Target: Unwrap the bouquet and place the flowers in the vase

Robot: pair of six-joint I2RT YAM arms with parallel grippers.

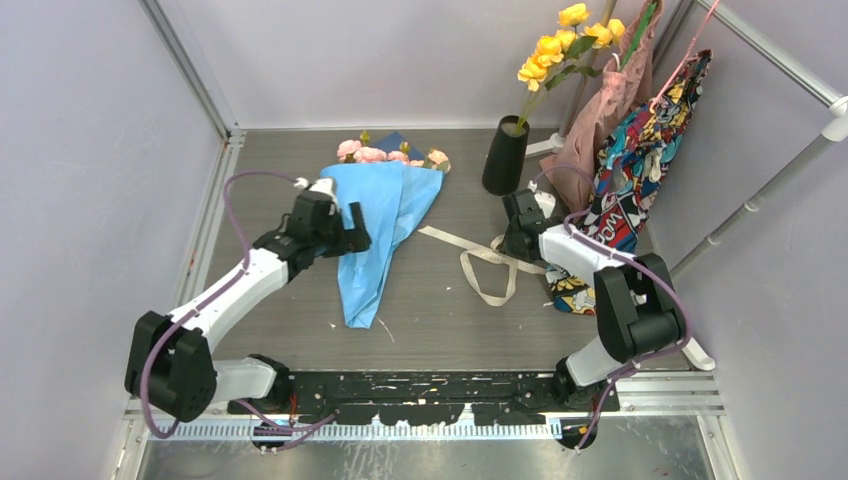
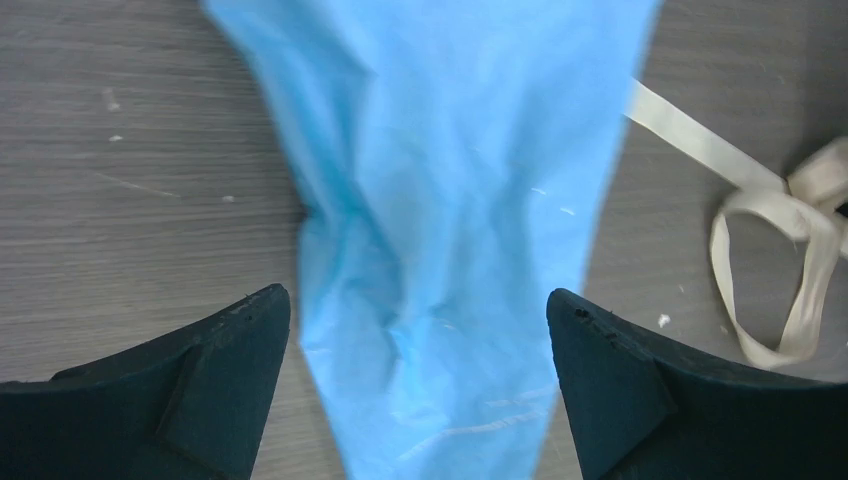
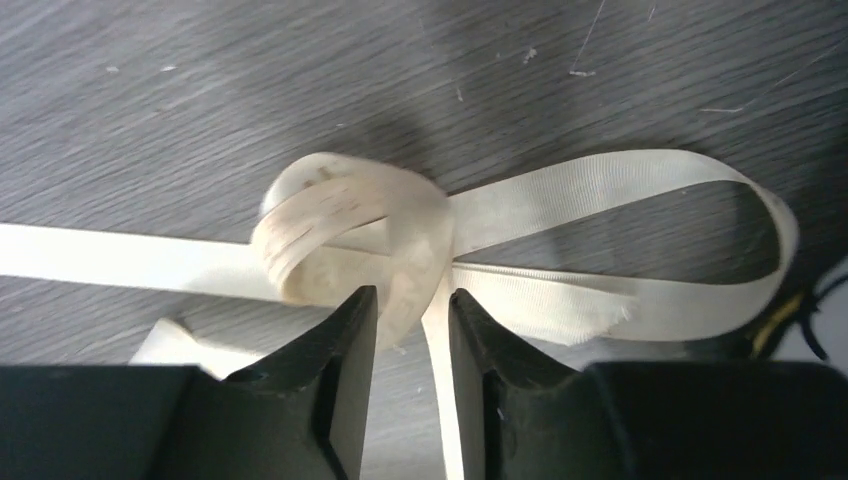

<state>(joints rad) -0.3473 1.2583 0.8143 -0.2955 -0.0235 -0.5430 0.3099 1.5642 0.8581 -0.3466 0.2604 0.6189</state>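
Bouquet [image 1: 395, 190] lay centre-frame, ribbon [image 3: 350, 225] off, paper [image 2: 440, 200] still on, flowers [image 1: 390, 155] unvased; left gripper [image 2: 415, 298] gaped wide, right gripper [image 3: 412, 297] barely parted.

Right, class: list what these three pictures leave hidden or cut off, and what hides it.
Top view: the rose stems, wrapped inside the blue paper; only the pink blooms show.
Top view: the vase interior, too small and dark.
Right wrist view: whether the jaws pinch the ribbon; their own tips cover the contact.
Left wrist view: the paper's wide end, cut by the top edge.
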